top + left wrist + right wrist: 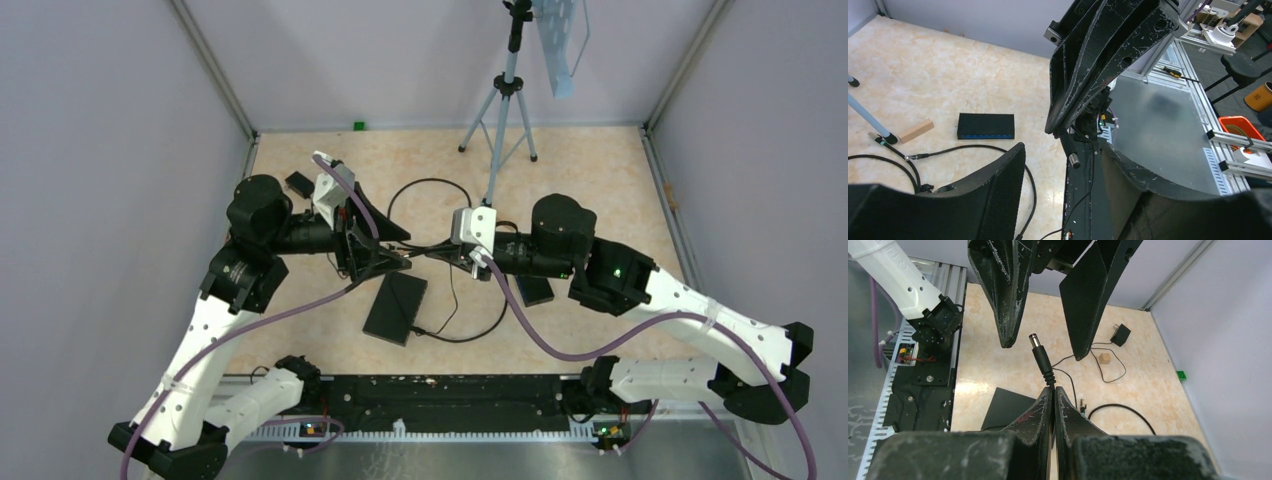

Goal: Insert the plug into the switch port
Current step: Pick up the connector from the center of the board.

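Nearest my bases, a flat black box (395,307) lies on the table (600,170), at about 7 o'clock from where the grippers meet. Just past it, my right gripper (1054,392) is pinched tight on the cable right behind the barrel plug (1039,351), which points to 11 o'clock in the right wrist view. My left gripper (398,254) stands wide, a finger either side of the plug tip, not touching. Off to the right, the switch (986,126) rests with its blue ports showing.

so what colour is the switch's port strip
Blue, along the black switch; best in the left wrist view.
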### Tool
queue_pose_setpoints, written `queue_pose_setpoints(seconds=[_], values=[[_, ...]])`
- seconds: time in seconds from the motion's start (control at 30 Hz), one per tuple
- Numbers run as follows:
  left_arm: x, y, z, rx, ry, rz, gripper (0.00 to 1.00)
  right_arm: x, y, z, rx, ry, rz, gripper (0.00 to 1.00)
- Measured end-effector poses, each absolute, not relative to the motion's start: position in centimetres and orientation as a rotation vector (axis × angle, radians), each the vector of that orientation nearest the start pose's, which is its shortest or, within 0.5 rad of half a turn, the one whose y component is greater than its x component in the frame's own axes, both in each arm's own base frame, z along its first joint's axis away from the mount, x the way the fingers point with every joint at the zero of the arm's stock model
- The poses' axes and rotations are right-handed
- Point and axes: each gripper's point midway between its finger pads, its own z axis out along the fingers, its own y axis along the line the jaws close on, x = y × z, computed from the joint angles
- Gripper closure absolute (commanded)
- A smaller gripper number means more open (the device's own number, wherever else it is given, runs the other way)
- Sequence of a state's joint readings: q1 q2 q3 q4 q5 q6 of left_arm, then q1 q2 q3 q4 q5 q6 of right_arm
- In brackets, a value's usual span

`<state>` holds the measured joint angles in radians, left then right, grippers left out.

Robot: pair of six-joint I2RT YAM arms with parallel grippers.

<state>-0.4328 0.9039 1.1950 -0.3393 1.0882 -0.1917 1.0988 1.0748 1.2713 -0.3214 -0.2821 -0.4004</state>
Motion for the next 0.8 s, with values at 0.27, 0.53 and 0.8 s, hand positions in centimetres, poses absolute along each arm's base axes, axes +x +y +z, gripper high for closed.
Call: queue_pose_setpoints(seconds=[0.27, 0.53, 0.8], values=[[13.47, -23.75, 39.99, 1.061, 1.421, -1.334, 0.41, 13.55, 33.9, 38.44, -1.338, 1.122, 0.758, 1.0], [13.86, -23.95, 39.68, 1.054, 1.441, -1.345, 0.65, 13.6, 34.01, 38.88, -1.326, 1.108, 0.761, 1.0], [13.79, -23.97, 39.68, 1.052, 1.445, -1.351, 0.84, 13.63, 33.99, 38.87, -1.325, 1.109, 0.759, 1.0]])
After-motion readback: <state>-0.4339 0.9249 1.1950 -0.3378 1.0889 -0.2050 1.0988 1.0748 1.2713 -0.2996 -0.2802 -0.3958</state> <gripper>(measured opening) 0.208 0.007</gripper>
